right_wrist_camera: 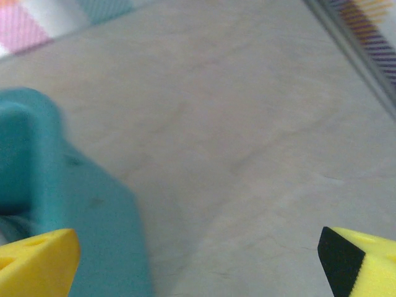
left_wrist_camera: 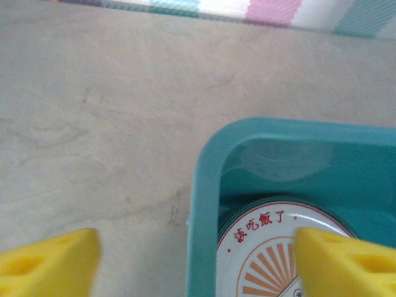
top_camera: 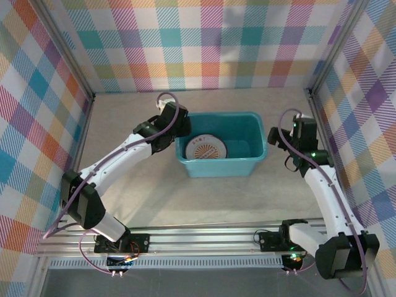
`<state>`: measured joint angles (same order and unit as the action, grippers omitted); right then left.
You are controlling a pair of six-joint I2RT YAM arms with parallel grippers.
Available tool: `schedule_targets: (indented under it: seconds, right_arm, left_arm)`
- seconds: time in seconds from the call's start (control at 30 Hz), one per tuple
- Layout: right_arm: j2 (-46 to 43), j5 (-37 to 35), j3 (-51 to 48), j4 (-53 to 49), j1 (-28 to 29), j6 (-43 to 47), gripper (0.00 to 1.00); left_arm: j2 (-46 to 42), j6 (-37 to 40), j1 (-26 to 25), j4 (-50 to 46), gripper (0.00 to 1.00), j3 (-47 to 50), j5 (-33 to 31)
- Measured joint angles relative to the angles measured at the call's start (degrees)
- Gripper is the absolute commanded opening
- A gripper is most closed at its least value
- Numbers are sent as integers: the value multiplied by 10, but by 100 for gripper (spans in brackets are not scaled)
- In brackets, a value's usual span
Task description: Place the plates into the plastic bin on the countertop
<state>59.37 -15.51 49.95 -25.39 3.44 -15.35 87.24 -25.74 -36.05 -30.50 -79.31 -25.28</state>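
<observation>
The teal plastic bin (top_camera: 219, 146) stands mid-countertop (top_camera: 136, 185). Inside it, toward the left end, lies a plate (top_camera: 208, 148) with an orange sunburst and red characters. In the left wrist view that plate (left_wrist_camera: 272, 253) rests on top of other plates, whose dark green edges show under it. My left gripper (top_camera: 179, 128) hovers over the bin's left wall (left_wrist_camera: 204, 204). It is open (left_wrist_camera: 198, 266), one yellow finger outside the bin and one over the plate, holding nothing. My right gripper (top_camera: 276, 137) stands open (right_wrist_camera: 198, 263) just right of the bin (right_wrist_camera: 37, 161), above bare countertop.
Plaid walls with metal posts (top_camera: 86, 86) close in the back and both sides. The right half of the bin's floor (top_camera: 244, 147) is bare. An aluminium rail (top_camera: 204, 238) carrying both arm bases runs along the near edge.
</observation>
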Motion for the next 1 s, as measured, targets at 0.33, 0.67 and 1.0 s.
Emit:
schedule_targets:
  seconds: [0.33, 0.67, 1.0]
  right_arm:
    - [129, -65, -186, 276, -37, 36, 99]
    - [260, 67, -251, 608, -37, 96, 99]
    - [286, 128, -265, 683, -30, 131, 99]
  left_arm:
    - [-179, 37, 68, 14, 100, 136, -138]
    - [-113, 169, 127, 280, 100, 428, -164]
    - [-54, 268, 212, 509, 99, 445, -51]
